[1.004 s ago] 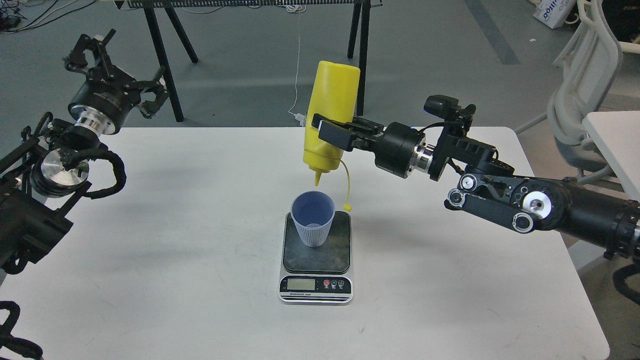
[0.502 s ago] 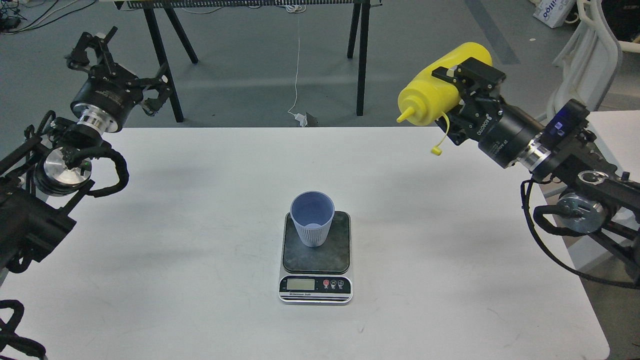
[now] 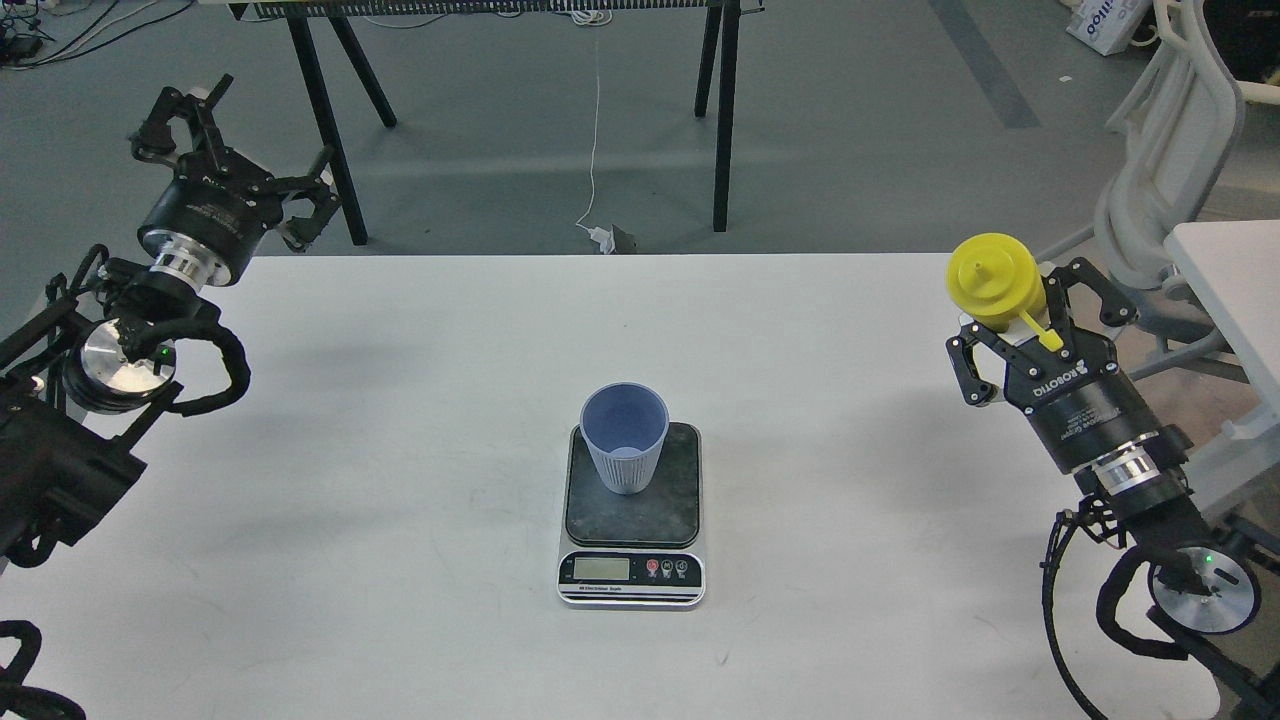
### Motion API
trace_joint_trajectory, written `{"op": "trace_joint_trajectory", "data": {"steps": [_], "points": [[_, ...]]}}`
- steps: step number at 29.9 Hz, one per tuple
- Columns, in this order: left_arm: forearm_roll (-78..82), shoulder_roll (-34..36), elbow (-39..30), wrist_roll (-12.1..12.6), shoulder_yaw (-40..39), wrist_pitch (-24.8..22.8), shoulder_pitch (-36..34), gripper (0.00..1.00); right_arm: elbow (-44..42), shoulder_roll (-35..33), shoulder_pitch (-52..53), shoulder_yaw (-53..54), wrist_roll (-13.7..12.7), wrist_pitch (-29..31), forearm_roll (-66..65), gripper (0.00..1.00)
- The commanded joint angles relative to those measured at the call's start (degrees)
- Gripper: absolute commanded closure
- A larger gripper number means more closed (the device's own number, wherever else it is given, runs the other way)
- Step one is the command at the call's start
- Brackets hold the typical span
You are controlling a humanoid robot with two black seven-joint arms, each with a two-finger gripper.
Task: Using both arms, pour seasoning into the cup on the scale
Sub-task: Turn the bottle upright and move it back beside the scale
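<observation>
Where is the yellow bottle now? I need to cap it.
In the head view the yellow bottle is held upright near the table's far right edge, in the closed right pincer, well right of the cup on the scale.

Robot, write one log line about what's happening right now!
right gripper: closed around upright seasoning | left gripper: open, empty | cup: on scale

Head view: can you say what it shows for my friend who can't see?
A blue-grey cup stands on a scale mid-table. The right gripper is closed around a yellow bottle at the table's right edge; the left gripper is open, empty.
</observation>
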Motion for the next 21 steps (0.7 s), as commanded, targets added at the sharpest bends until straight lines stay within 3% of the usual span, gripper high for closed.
{"op": "trace_joint_trajectory", "data": {"steps": [1, 7, 18, 21], "points": [[0.2, -0.01, -0.01, 0.09, 0.34, 0.56, 0.02, 0.0, -4.81, 5.99, -1.4, 1.48, -0.02, 0.04, 2.65, 0.66], [0.37, 0.34, -0.01, 0.36, 0.51, 1.08, -0.16, 0.0, -13.26, 13.2, -2.01, 0.96, -0.02, 0.04, 3.44, 0.66], [0.64, 1.31, -0.62, 0.53, 0.42, 2.4, -0.34, 0.0, -11.94, 18.75, -6.93, 0.69, -0.02, 0.04, 3.71, 0.63], [0.64, 1.39, -0.62, 0.53, 0.51, 2.4, -0.25, 0.0, -11.94, 18.75, -7.2, 0.52, -1.3, 0.04, 3.71, 0.62]]}}
